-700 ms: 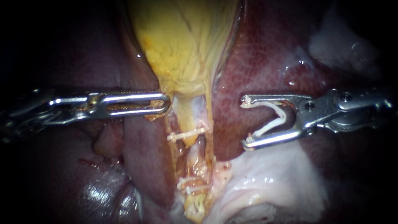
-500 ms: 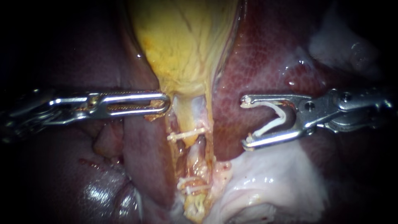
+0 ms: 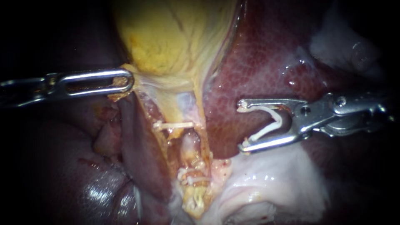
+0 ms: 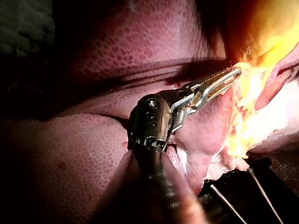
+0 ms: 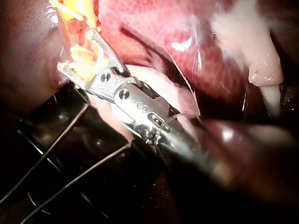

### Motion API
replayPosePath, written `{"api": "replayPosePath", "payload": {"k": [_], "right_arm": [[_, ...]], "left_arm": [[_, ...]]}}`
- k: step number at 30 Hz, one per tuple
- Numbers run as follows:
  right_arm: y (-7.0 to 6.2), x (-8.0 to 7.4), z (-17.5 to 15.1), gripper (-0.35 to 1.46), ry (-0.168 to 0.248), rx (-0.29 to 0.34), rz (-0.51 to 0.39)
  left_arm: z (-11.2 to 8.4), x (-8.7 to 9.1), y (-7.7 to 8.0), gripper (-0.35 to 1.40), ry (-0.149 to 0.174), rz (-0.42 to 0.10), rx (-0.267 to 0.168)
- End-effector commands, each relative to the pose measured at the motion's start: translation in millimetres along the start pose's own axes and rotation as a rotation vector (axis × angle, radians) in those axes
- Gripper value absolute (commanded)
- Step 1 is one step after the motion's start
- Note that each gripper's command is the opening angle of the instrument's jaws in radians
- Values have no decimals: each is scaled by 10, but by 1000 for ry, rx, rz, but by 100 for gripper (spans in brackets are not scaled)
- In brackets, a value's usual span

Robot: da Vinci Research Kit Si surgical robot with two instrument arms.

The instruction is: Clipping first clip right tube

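The left instrument [image 4: 232, 75] reaches to the far side, jaws pinched on the gallbladder's [image 4: 274, 43] yellow edge, with pink liver [image 4: 84, 149] nearer.

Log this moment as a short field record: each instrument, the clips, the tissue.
left instrument: jaws shut on the gallbladder at its lower edge
right instrument: jaws wide apart, carrying an open clip between them, over the liver
open clip and tube: apart; the clip is not yet around the tube
clips already on left tube: three, upper clip and two lower clips
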Motion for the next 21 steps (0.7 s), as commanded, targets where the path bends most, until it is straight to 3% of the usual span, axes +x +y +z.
{"api": "replayPosePath", "payload": {"k": [1, 8, 12, 21], "right_arm": [[2, -9, 6, 60, -13, 9, 17], [23, -67, 51, 60, -86, 34, 88], [36, -85, 72, 60, -104, 37, 102], [59, -91, 91, 60, -112, 25, 119]], "left_arm": [[0, 1, 0, -35, 0, 1, 0], [-3, 2, -1, -35, 0, 1, 0], [-4, 2, -3, -35, 0, 1, -1], [-8, 3, -6, -35, -1, 1, -2]]}}
